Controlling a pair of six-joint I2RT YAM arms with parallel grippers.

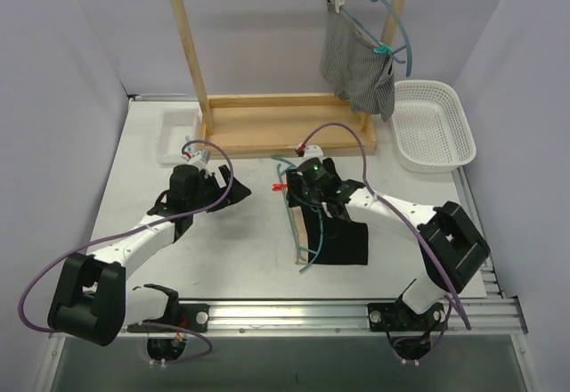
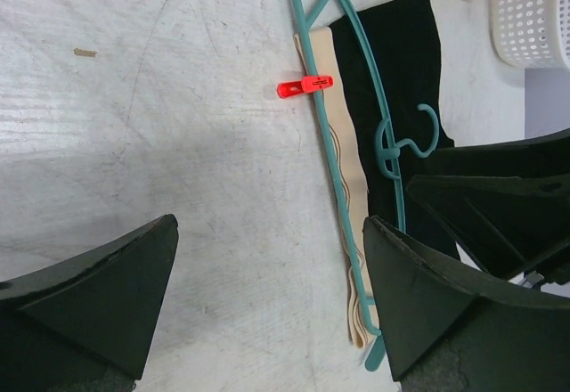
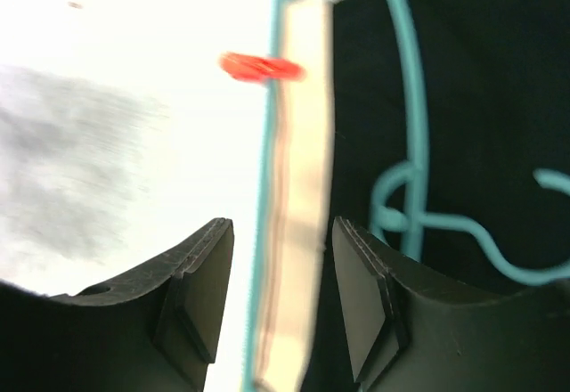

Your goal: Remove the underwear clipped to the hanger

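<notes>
Right end effector, closing, straddles teal hanger and tan waistband; pinch the red clip at twelve o'clock squarely.

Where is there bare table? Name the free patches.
Bare table lies between the left arm and the black briefs, and along its near edge. The white basket looks empty. Crowded: under the right gripper, over those briefs.

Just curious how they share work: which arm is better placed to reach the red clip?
Right, probably: the right gripper hangs over the black underwear's tan waistband and teal hanger, red clip just ahead. The left gripper is farther off, over bare table.
</notes>
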